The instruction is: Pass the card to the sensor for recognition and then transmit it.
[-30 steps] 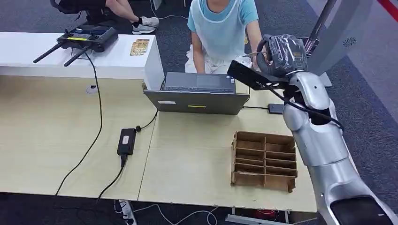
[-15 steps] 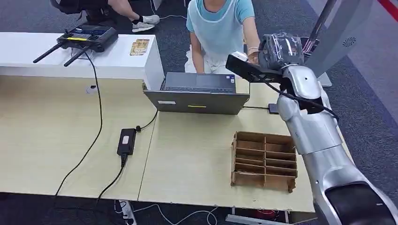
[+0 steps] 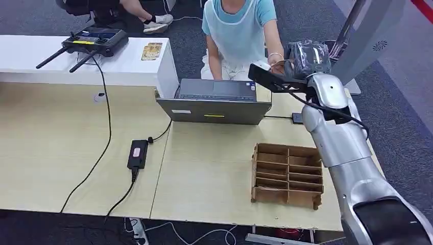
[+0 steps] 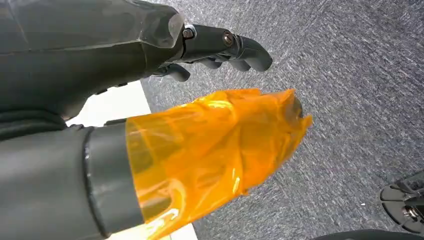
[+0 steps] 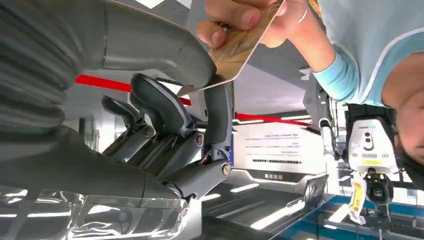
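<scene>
I see my right hand (image 3: 305, 57) raised beyond the laptop (image 3: 214, 101), pinching the card (image 5: 240, 45) between thumb and a finger while a person's hand (image 5: 245, 17) grips the card's other end. My left hand (image 4: 150, 100) hangs over carpet, fingers loosely apart, holding nothing.

The head view is evenly bright, with soft, weak shadows on the table (image 3: 214, 168). The left wrist view shows glare on the orange film (image 4: 215, 150) (near parts look soft). The right wrist view has bright ceiling light strips (image 5: 280, 212) and a slightly blurred background.
</scene>
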### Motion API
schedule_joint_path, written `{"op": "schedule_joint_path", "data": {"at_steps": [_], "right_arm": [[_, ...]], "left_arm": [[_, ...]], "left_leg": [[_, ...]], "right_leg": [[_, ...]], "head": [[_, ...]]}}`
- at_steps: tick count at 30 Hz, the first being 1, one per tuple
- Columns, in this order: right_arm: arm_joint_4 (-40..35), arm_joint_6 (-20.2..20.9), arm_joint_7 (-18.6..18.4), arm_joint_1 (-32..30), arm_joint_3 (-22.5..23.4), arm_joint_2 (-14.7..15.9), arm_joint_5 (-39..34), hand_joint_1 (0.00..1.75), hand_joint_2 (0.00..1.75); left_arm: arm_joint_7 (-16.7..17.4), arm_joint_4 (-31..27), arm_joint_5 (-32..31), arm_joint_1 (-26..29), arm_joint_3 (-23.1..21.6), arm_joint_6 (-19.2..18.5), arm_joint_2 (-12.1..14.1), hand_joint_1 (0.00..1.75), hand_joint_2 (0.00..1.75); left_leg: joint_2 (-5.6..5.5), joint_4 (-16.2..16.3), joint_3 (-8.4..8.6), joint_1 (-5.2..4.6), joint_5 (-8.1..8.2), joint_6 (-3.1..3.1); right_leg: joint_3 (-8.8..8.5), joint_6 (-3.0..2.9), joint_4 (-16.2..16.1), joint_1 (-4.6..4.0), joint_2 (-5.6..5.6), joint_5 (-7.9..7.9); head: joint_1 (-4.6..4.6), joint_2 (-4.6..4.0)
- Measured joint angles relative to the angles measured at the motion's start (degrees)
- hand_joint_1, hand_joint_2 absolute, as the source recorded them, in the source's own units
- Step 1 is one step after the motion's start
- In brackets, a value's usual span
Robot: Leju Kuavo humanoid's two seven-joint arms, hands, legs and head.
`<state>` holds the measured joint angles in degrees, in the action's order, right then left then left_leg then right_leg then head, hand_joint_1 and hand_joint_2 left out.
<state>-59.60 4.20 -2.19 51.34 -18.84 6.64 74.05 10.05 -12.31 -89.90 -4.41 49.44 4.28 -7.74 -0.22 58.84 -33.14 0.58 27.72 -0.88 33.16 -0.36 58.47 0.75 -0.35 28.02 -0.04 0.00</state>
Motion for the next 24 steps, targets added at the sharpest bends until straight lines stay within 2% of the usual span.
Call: {"op": "schedule_joint_path", "data": {"at_steps": [1, 2, 3, 15, 24], "right_arm": [[0.04, 0.0, 0.02, 0.0, 0.0, -0.02, 0.24, 1.5, 1.75], [0.09, 0.0, 0.07, 0.0, 0.0, -0.04, 0.4, 0.21, 1.75], [0.11, 0.0, 0.07, 0.0, 0.02, -0.07, 0.63, 0.0, 1.75], [-1.48, -1.22, 1.2, -0.63, 1.2, -0.15, -0.78, 0.0, 1.75], [-11.44, -2.75, 4.72, -6.06, 5.98, -0.42, -9.1, 0.0, 1.75]], "left_arm": [[0.0, 0.0, 0.0, 0.0, 0.02, 0.0, 0.0, 0.0, 0.0], [0.0, 0.0, 0.0, 0.0, 0.0, 0.0, 0.0, 0.0, 0.0], [0.0, 0.0, 0.0, 0.0, 0.0, 0.0, 0.0, 0.0, 0.0], [0.04, 0.0, 0.0, 0.0, 0.0, 0.0, 0.0, 0.0, 0.0], [0.55, 0.0, 0.11, 0.05, 0.02, 0.0, 0.0, 0.0, 0.0]], "left_leg": [[0.0, 0.0, 0.0, 0.0, 0.0, 0.0], [0.0, 0.0, 0.0, 0.0, 0.0, 0.0], [0.0, 0.0, 0.0, 0.0, 0.0, 0.0], [0.0, 0.0, 0.0, 0.0, 0.0, 0.0], [-0.02, 0.0, 0.0, 0.0, 0.0, 0.0]], "right_leg": [[0.0, 0.0, 0.0, 0.0, 0.0, 0.0], [0.0, 0.0, 0.0, 0.0, 0.0, 0.0], [0.0, 0.0, 0.0, 0.0, 0.0, 0.0], [0.01, 0.0, 0.0, 0.0, 0.0, 0.0], [0.01, 0.01, -0.02, 0.0, -0.01, 0.01]], "head": [[0.0, 0.0], [0.0, 0.02], [0.0, 0.0], [-0.02, 0.02], [0.0, 0.0]]}}
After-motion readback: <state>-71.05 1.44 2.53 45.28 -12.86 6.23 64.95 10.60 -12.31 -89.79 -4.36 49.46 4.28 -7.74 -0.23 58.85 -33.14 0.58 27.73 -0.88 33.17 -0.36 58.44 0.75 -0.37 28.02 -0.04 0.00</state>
